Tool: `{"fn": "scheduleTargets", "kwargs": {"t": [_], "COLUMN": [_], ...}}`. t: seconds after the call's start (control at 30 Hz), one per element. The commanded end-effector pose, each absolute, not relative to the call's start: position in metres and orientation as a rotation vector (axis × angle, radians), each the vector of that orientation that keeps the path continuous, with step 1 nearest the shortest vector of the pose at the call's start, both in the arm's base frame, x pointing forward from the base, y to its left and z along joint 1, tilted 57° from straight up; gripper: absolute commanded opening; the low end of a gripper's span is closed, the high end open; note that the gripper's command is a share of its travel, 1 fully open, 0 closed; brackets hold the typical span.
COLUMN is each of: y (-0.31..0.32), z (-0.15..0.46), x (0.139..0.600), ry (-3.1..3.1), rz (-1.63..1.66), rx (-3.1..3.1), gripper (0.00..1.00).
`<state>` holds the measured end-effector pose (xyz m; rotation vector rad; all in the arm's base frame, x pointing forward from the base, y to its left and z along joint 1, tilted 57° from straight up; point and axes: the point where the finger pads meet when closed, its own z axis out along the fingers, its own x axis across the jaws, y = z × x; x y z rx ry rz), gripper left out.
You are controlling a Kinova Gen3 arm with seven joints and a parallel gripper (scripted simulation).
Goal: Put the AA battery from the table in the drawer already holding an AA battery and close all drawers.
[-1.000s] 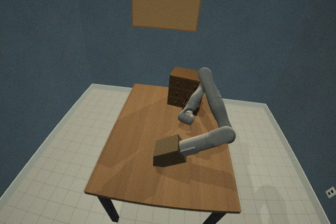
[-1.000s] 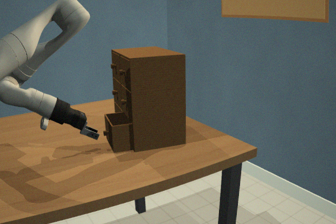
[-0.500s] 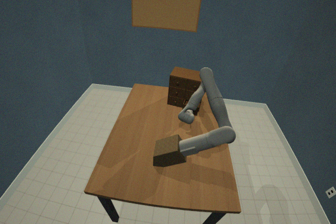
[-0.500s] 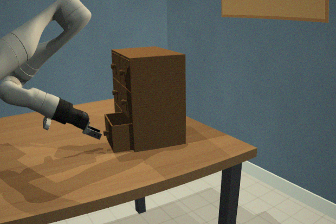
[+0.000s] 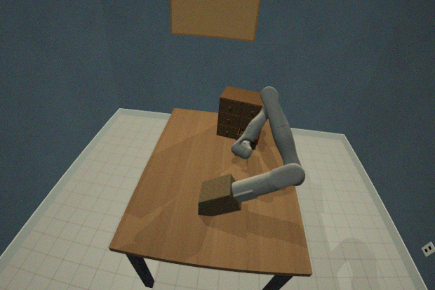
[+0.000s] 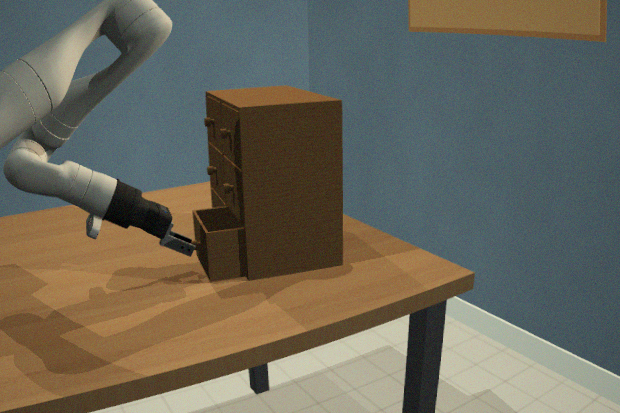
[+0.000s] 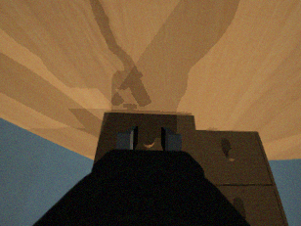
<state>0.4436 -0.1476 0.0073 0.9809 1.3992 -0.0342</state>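
The small chest (image 5: 242, 96) (image 6: 295, 187) stands upright at the back of the table. Its bottom drawer (image 6: 224, 253) (image 7: 181, 123) on the right in the top view is pulled partly out; the others look pushed in. My gripper (image 6: 193, 246) (image 7: 149, 135) is open at this drawer's front, tilted downward. Its fingertips stand on both sides of the drawer's knob (image 7: 150, 145), with gaps beside it in the wrist view. The gripper is hidden behind the arm in the top view. No AA battery can be made out in any view; the inside bottom of the drawer is hidden.
The arm reaches from a brown block (image 5: 217, 189) on the table (image 5: 168, 173) (image 6: 300, 317), and its forearm passes in front of the chest in the top view. The closed drawers' knobs (image 6: 226, 133) stick out above the open drawer. A wall is behind the chest.
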Motion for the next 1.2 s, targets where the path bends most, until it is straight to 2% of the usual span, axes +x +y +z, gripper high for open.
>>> {"fn": "scheduleTargets", "kwargs": {"t": [0.0,1.17], "y": [-0.1475,-0.1490], "z": [0.0098,0.0110], "x": [0.4474,0.4548], "ry": [1.392,1.392], "rz": [-0.029,-0.029], "rx": [0.983,0.983], "gripper": [0.67,0.67]}}
